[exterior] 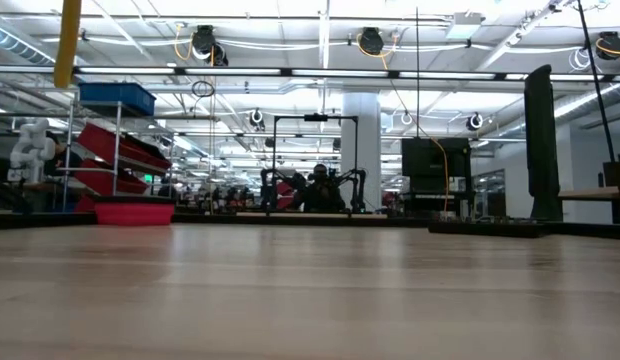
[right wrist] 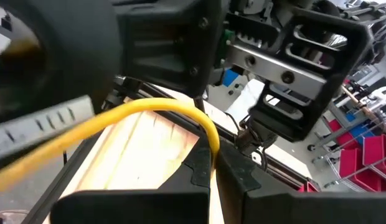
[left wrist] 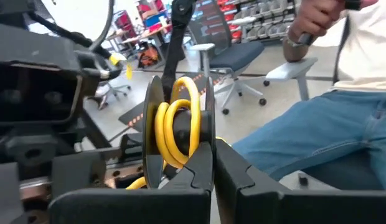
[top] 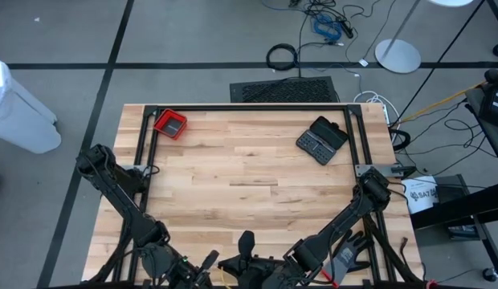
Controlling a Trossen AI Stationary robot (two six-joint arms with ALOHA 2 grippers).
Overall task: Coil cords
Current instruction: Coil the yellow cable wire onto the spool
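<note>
Yellow cord (left wrist: 177, 121), thin and glossy, loops in tight coils.

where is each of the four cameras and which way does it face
High view: above the table, facing straight down; both arms show at the near edge.
Low view: at table-top height, facing level into the room; no arm shows.
Left wrist view: on the left arm, past the shut left gripper at the yellow cord and a seated person.
Right wrist view: on the right arm, past the shut right gripper.
Shared: both wrist views show the yellow cord.
</note>
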